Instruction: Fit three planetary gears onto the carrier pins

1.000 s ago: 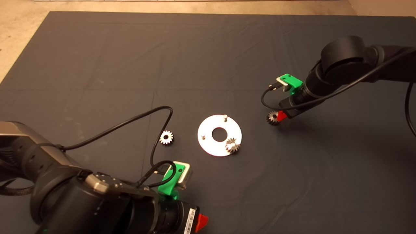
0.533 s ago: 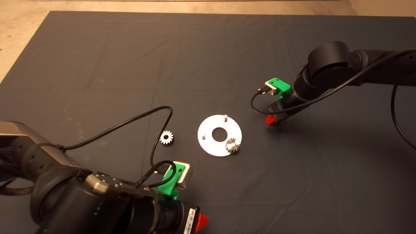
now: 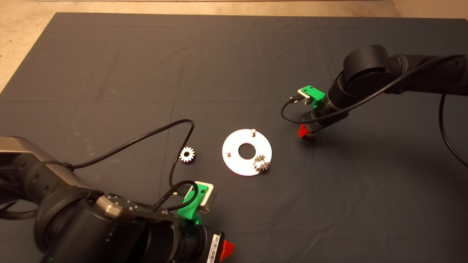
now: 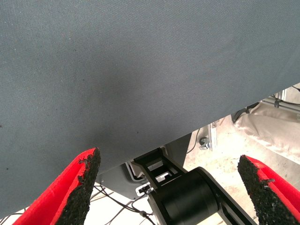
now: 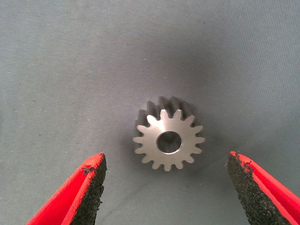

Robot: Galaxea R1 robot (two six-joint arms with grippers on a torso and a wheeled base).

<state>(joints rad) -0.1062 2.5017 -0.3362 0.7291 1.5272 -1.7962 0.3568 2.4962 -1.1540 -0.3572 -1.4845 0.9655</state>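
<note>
we see the left gripper (image 3: 226,248) parked at the mat's (image 3: 146,65) near edge, fingers spread. the right gripper (image 5: 166,187), spread and empty, straddles a gear (image 5: 168,139) lying flat at three o'clock of the disc (image 3: 234,164). an off-centre closure risks slipping on the teeth.

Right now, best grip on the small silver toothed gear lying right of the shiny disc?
Pinch the small silver spur gear across its toothed rim, coming straight down from above. It lies flat on the dark mat, bore up, centred between the open right gripper's red fingers.
</note>
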